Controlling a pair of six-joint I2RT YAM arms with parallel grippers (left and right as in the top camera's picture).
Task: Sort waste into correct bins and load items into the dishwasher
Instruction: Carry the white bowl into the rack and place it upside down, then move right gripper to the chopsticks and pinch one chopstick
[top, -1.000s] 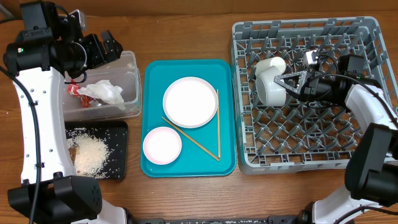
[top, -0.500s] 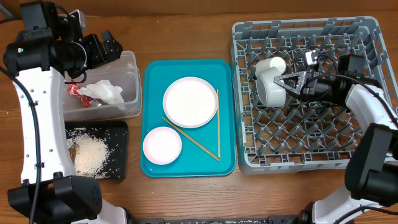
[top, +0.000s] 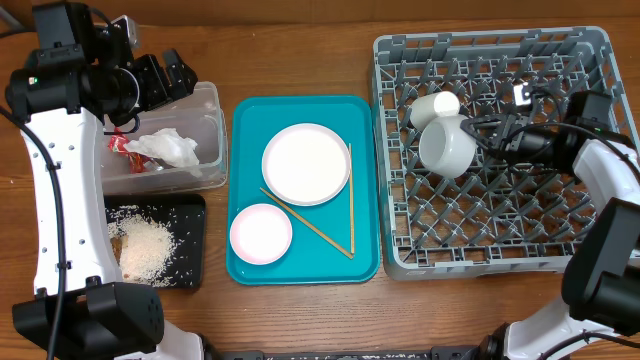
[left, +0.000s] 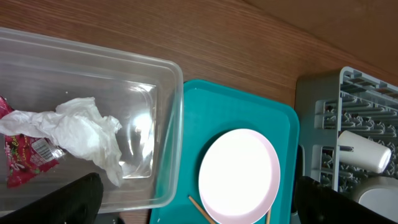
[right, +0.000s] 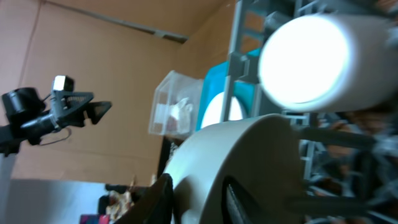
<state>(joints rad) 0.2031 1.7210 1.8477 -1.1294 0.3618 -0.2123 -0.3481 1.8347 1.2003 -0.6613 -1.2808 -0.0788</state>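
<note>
Overhead: right gripper (top: 487, 135) is inside the large square grey plastic dish rack (top: 385, 200), at the right edge of the greyish-white bowl (top: 447, 148). That bowl sits tilted on the pegs, just below the small white cup (top: 436, 106), which lies on its side. Left gripper (top: 170, 75) hovers over the back corner of the clear rectangular plastic tub (top: 212, 130). Crumpled white tissue (top: 165, 147) and shiny red wrapper (top: 122, 143) are inside the tub. Pale pink round plate (top: 306, 164), small pink-white bowl (top: 261, 233) and thin wooden chopsticks (top: 351, 200) wait on the teal serving tray (top: 250, 130).

Left wrist: fingers (left: 81, 199) spread wide, nothing between them.

Right wrist: blurry, but the dark fingers (right: 160, 193) are easing open at the bowl's wall, one on each side.

My read is that the step is seating the bowl. I'd finish parting the jaws, and back straight out so the fingers neither drag the bowl nor snag the lattice.
</note>
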